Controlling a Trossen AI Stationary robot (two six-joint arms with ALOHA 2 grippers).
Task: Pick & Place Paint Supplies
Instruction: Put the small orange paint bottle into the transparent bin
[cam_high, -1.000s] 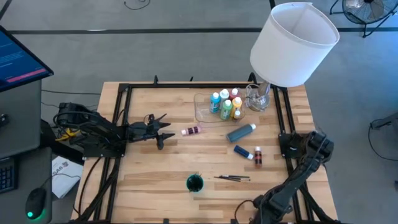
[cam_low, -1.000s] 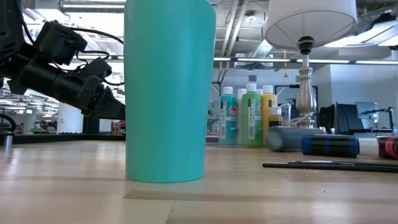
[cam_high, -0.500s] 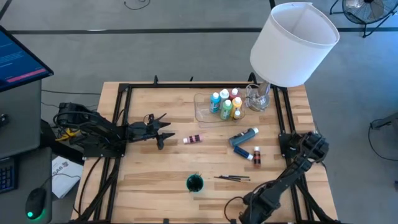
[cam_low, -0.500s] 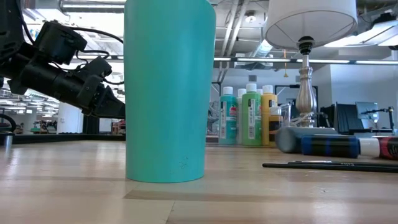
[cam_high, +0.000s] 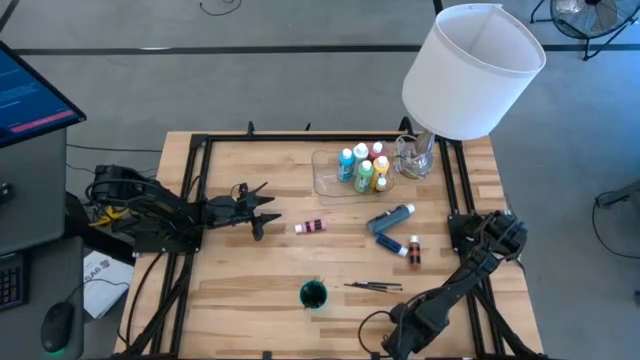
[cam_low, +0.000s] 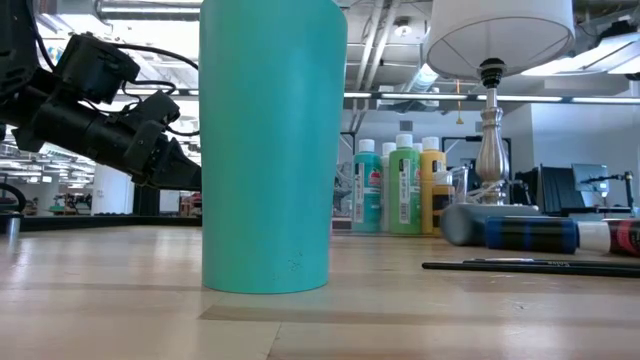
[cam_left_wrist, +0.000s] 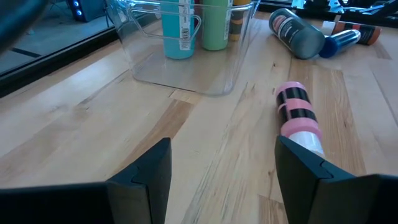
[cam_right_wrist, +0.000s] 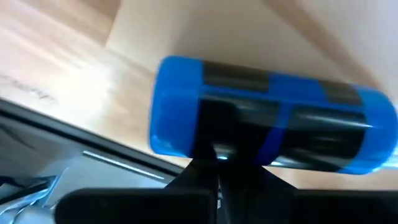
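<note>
So the paint stuff is maybe half sorted from where I'm standing. A cluster of upright white-capped bottles (cam_high: 364, 168) already sits in the clear tray (cam_high: 326, 183) at the far side of the desk (cam_high: 240, 280), next to the lamp (cam_high: 470, 70). I see teal-blue, green, yellow and pinkish-red ones, five or so, but they're packed too tight for an exact count.

Still loose, all lying on their sides:
- one pink bottle (cam_high: 310, 226) with dark bands
- one bigger grey-blue bottle (cam_high: 390, 217)
- two small blue bottles (cam_high: 390, 243)
- one small red bottle (cam_high: 414, 251)

So five bottles left to go, I reckon. Then there's a little bunch of thin dark brushes (cam_high: 375, 286) near the front edge, two or three, can't separate them. They lie just beside the one teal cup (cam_high: 313, 294), which looks empty from above, so my guess is the brushes haven't been dealt with either.

The left claw (cam_high: 262, 208) hovers low over the desk, part open with nothing in it, pointed at the pink bottle, which lies close ahead. That's probably the next pick. The right claw (cam_right_wrist: 217, 163) is pinched fully closed, with its arm folded down off the front right corner, right at a blue bottle near the front edge.
</note>
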